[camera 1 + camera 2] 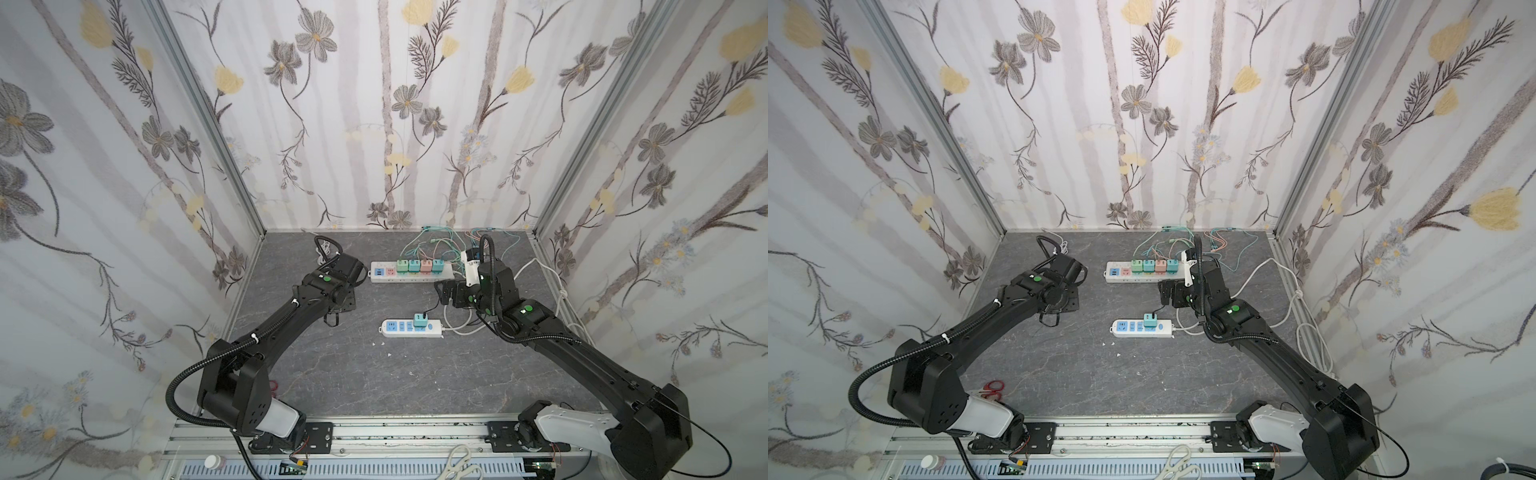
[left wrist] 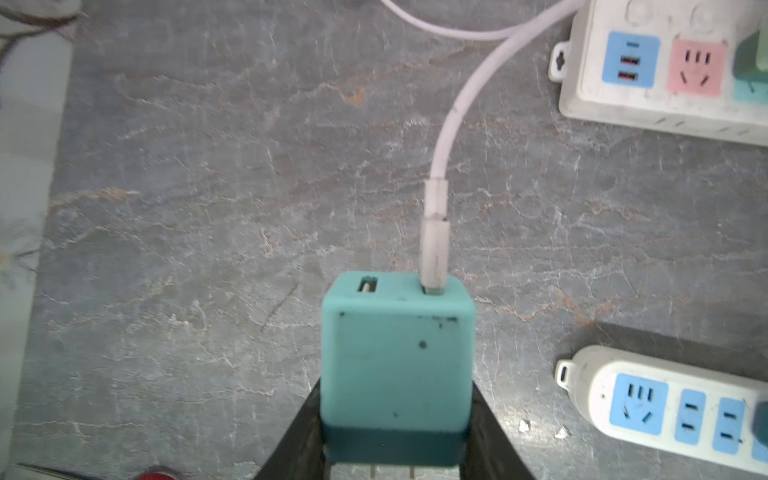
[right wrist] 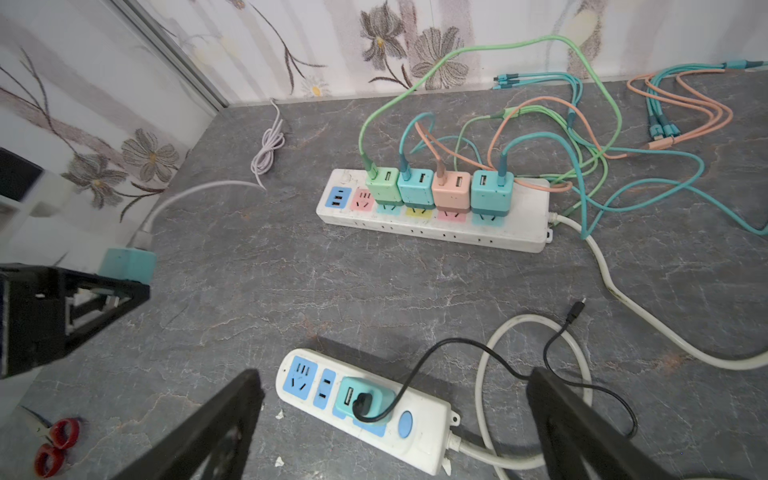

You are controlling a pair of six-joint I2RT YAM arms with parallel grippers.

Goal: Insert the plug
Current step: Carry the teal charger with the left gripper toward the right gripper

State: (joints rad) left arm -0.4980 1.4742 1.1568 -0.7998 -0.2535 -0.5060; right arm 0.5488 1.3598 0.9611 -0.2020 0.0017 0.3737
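Your left gripper [image 2: 397, 440] held the teal plug [image 2: 397, 365] between its jaws. Your right gripper [image 3: 394, 374] stood wide open near the small power strip [image 3: 424, 444].

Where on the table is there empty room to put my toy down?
Biggest bare patch of the grey marbled tabletop: between the short white power strip and the front metal rail. A narrower lane runs between that and the long white power strip. Crowded: the coloured cable tangle behind it, and looped white cords at right.
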